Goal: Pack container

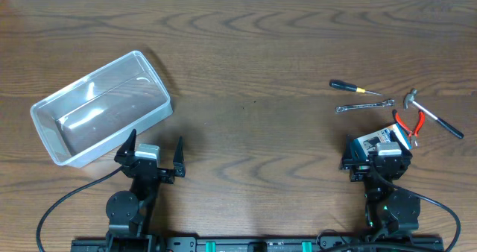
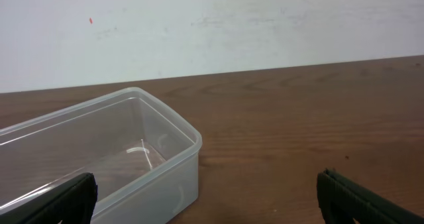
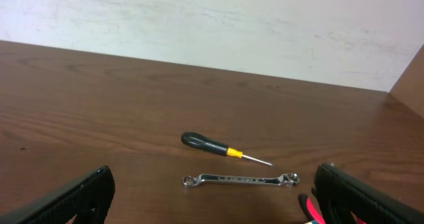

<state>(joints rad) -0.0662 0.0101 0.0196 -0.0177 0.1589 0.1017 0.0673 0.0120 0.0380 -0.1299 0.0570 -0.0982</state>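
Observation:
The clear plastic container sits empty at the left of the table; it also shows in the left wrist view. My left gripper is open and empty just in front of it, its fingers at the bottom corners of the left wrist view. At the right lie a black-handled screwdriver, a silver wrench, a hammer and red-handled pliers. My right gripper is open and empty, just short of the wrench.
The dark wood table runs back to a white wall. Cables trail from both arm bases at the front edge.

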